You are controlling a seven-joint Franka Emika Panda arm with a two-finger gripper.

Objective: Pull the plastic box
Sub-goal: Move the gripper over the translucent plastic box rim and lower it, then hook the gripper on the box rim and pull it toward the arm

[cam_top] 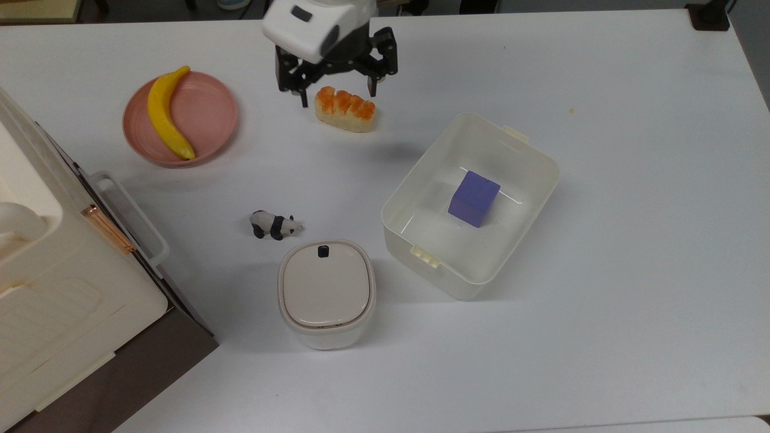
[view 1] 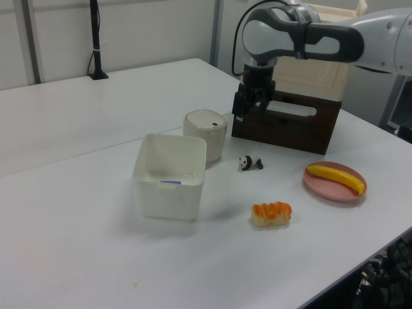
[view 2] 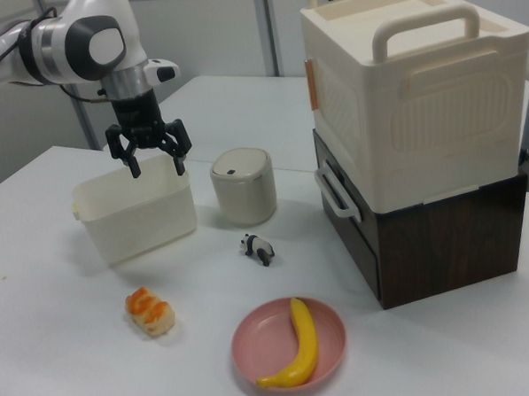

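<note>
I see the plastic box [cam_top: 511,156], purple cube [cam_top: 474,198] inside, well apart from my gripper [cam_top: 337,93], toward the top view's lower right. Gripper's wide open, holding nothing, above the bread [cam_top: 345,109].

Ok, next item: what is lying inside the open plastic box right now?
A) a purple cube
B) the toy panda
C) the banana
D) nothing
A: in the top view a purple cube sits on the floor of the plastic box, while the toy panda is out on the table and the banana lies on the pink plate.
</note>
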